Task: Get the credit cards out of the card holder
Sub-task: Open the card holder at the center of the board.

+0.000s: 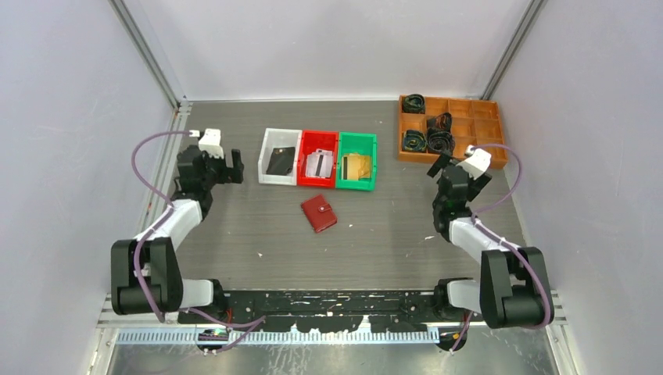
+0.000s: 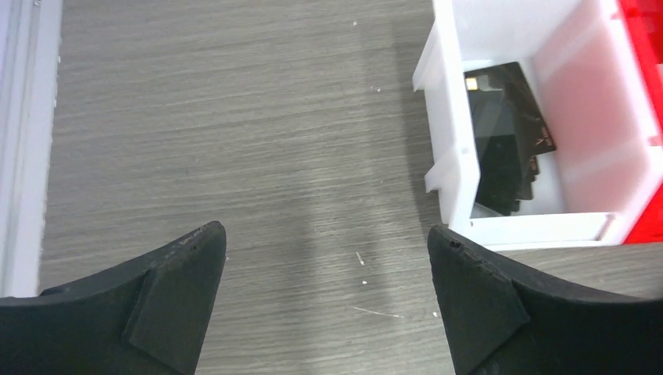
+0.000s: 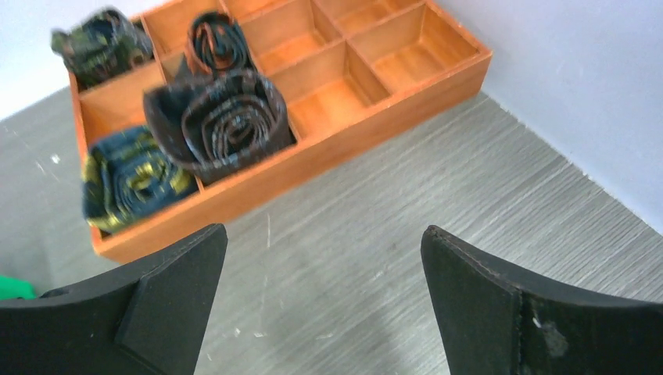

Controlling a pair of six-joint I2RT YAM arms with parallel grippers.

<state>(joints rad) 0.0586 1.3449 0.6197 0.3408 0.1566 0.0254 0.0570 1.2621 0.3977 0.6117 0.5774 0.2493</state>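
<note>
Card holder [image 1: 319,212] shut on table [image 1: 391,242], credit cards [image 1: 280,161] in bins [image 1: 319,134] behind

In the left wrist view the white bin [image 2: 449,168] is cut off at the top, and of the red bin [image 2: 645,47] only a strip shows. The dark cards [image 2: 500,148] overlap; their number cannot be told. In the right wrist view the tray [image 3: 367,123] is cut at the top, its far roll [image 3: 102,43] is blurred, and only a corner of the green bin [image 3: 12,287] shows. From above, the holder [image 1: 319,212] is closed, its inside hidden.
</note>
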